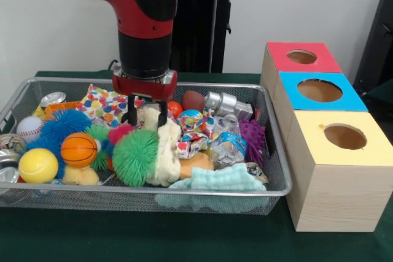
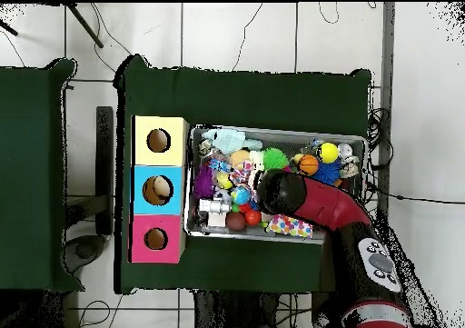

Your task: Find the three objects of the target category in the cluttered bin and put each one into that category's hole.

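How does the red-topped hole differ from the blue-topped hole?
The red-topped hole lies at the far end of the box row in the front view; the blue-topped hole lies in the middle. From overhead, something pale shows inside the blue one and nothing in the red one. Both are round cutouts in light wooden boxes.

bin [image 1: 277, 193] packed edge to edge, red-topped hole [image 1: 301, 56] open above, arm [image 1: 145, 26] over bin centre

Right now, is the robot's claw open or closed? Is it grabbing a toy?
Gripper: open, fingers spread, lowered onto the pale yellow cloth in the bin; not yet closed on it.
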Robot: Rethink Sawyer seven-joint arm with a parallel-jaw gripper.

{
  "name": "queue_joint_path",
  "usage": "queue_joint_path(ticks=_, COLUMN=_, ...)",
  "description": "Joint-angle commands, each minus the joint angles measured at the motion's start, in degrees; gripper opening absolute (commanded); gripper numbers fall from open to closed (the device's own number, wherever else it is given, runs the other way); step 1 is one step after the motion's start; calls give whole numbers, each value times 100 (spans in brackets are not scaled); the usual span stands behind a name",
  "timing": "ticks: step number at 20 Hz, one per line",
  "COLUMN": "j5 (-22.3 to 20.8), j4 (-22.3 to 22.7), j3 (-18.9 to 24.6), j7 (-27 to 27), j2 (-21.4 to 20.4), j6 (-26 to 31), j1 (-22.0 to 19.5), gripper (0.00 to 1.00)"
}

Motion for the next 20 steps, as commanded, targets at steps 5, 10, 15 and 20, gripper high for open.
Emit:
queue_joint_path(ticks=5, j5=366, j4=-695, j3=628, j7=270, j2=-700, j6=1870, j1=-94, gripper=100)
queue_joint_path(ticks=10, j5=407, j4=-895, j3=781, j7=163, j2=-547, j6=1826, j1=-184, gripper=100)
queue_joint_path(ticks=15, j5=217, j4=-1445, j3=997, j7=-216, j2=-16, j6=1361, j1=-338, gripper=100)
queue_joint_path(ticks=20, j5=43, j4=-1934, j3=1208, j7=-426, j2=450, j6=1044, j1=-509, gripper=100)
